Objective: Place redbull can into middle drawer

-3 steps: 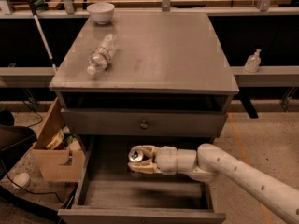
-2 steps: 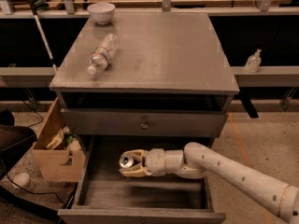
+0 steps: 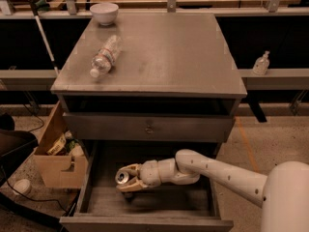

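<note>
While over the plank-floored middle drawer [image 3: 96, 199], left of centre, gripper [image 3: 129, 179] clasps the shiny cylindrical redbull can [image 3: 124, 177].

One cabinet [image 3: 159, 57] with two drawers: a knob drawer [image 3: 193, 128], shut, and a bottom drawer [image 3: 159, 204], pulled open. One gripper [image 3: 128, 181], inside the bottom drawer, clamped round the one can [image 3: 122, 177]. On top are one water bottle [image 3: 105, 56] and one bowl [image 3: 104, 13]. One cardboard box [image 3: 55, 168] sits on the floor, and one pump bottle [image 3: 261, 64] off to the side.

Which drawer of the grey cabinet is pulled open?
The lowest wide bare-floored drawer; the knobbed one above is closed. The gripper holds the silver metal can over it.
</note>
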{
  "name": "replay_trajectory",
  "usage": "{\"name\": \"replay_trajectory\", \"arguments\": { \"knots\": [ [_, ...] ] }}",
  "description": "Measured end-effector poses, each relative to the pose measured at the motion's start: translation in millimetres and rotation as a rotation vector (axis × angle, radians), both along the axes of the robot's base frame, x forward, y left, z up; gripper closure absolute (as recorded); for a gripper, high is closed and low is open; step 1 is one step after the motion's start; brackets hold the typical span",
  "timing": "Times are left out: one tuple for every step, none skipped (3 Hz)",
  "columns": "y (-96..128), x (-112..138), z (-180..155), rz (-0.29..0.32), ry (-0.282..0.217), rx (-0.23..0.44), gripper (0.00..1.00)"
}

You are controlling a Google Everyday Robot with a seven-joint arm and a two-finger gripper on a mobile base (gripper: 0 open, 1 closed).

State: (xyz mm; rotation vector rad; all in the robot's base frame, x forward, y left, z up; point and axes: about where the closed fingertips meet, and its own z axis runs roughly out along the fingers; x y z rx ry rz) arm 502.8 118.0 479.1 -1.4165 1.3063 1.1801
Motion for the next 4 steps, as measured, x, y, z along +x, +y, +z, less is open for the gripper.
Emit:
{"name": "replay_trajectory", "arguments": {
  "knots": [
    [4.3, -1.1, -26.3, 0.019, 0.039, -0.032, 1.00],
    [7.0, -2.6, -26.3, 0.024, 0.041, -0.030, 0.75],
    [8.7, -3.7, -26.4, 0.027, 0.042, -0.029, 0.52],
    [10.6, -4.8, -26.4, 0.031, 0.043, -0.027, 0.29]
  ]
}}
